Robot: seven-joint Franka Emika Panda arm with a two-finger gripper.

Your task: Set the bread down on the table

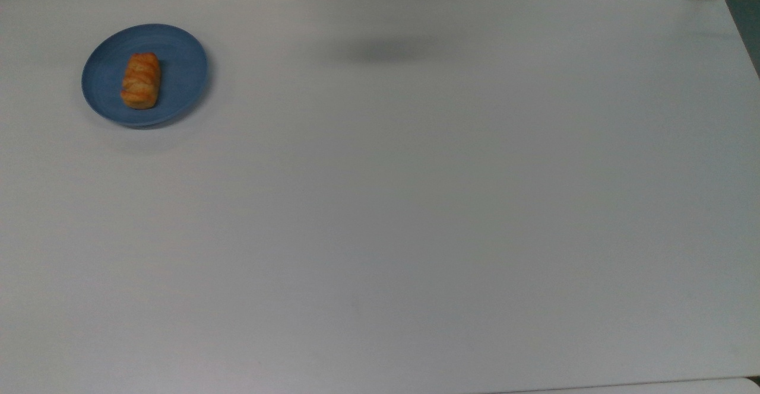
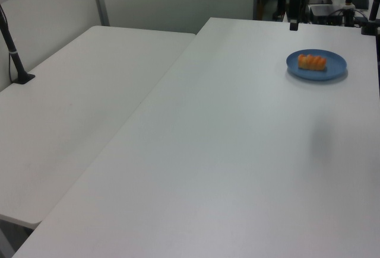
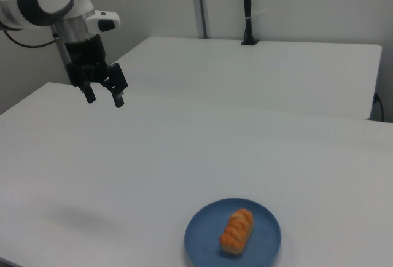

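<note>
The bread (image 3: 237, 231) is lying on the blue plate (image 3: 264, 250), so the job is only starting and the first step, going over to the bread, is the one in hand. In the right view the gripper (image 3: 105, 97) is hanging in the air at the upper left of the frame, with its two fingers spread apart and nothing between them. The bread is sitting at the bottom of the right view, a bit right of the middle, so it is well apart from the gripper and lower down. In the top view the bread (image 1: 141, 80) is resting near the middle of the plate (image 1: 184, 67), in the upper left of the frame, and a soft dark shadow is falling on the table (image 1: 415, 216) near the top middle. In the left view the bread (image 2: 312, 62) and plate (image 2: 333, 68) are sitting in the upper right of the frame. I think the next move is asking the arm to travel across and down until the open fingers are straddling the bread. Then they need to close gently, since a roll like this looks small and flaky. After that it is a lift off the plate and a set-down on the bare white table beside it.
</note>
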